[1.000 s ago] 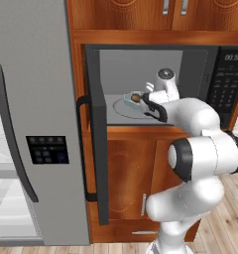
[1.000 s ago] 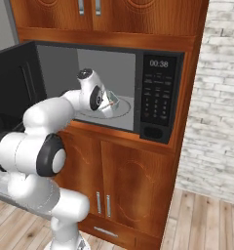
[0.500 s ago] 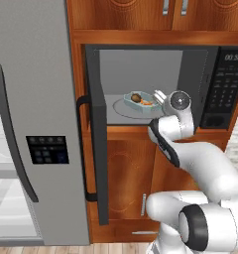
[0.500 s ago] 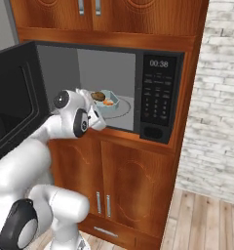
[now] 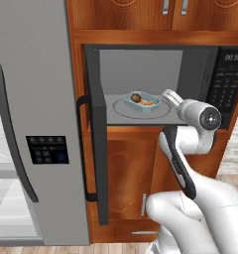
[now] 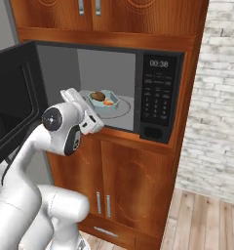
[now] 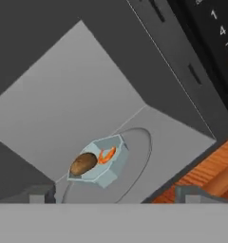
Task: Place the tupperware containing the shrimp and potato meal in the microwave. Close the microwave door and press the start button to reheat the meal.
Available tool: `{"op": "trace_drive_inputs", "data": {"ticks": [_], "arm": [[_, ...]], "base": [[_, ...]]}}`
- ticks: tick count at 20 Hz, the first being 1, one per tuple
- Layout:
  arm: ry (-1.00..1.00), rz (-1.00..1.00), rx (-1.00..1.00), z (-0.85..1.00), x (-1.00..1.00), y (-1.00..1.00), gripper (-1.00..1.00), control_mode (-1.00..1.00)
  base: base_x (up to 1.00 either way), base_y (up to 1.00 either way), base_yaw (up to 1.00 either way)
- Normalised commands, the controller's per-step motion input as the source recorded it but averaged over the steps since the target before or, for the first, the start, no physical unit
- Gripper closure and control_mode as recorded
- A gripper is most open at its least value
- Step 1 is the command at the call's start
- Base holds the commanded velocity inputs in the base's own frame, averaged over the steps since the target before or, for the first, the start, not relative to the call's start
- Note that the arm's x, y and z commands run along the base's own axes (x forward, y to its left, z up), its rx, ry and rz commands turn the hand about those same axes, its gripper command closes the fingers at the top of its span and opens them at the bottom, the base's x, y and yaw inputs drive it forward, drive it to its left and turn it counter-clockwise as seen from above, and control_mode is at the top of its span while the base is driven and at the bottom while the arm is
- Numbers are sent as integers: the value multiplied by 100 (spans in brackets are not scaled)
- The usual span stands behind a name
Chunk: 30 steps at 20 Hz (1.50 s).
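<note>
Wooden kitchen cabinets in a warm reddish brown surround everything, with a pale brick wall (image 6: 216, 97) at the far right. At the far left stands a tall grey fridge (image 5: 31, 119) with a dark curved handle and a small dark control panel.

Next to it, the microwave door (image 5: 97, 134) — a wide black panel with a vertical bar handle — stands swung fully open toward the left. Behind it is the microwave (image 5: 155, 84), its grey interior exposed. On the round glass turntable (image 5: 163, 111) sits the tupperware (image 5: 141, 102), a shallow pale blue-grey tub, close to the centre of the turntable and slightly toward its back edge. Inside the tub lies the shrimp and potato meal (image 5: 139, 98): a brown potato lump on the left, orange shrimp pieces on the right.

Just outside the microwave's front opening, near the right front edge of the turntable, is the robot's gripper (image 5: 171, 97) — its two fingers spread wide apart, holding nothing, clear of the tub.

Right of the cavity is the black keypad panel (image 6: 156, 95) with a digital clock.
</note>
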Motion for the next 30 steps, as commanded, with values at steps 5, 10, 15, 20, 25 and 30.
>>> {"op": "trace_drive_inputs", "data": {"ticks": [5, 10, 15, 20, 25, 30], "arm": [[12, 18, -27, 62, -68, -1, -100, -100], [21, 16, -38, 39, -72, 1, -100, -100], [12, 16, -46, 3, -73, 18, -100, -100], [-3, 23, -42, 4, -76, 28, -100, -100], [-9, 27, -28, 27, -65, 37, -100, -100], [-1, 25, -22, 44, -63, 44, -100, -100]], "base": [[0, 0, 0], [0, 0, 0], [0, 0, 0], [0, 0, 0], [0, 0, 0], [0, 0, 0]]}}
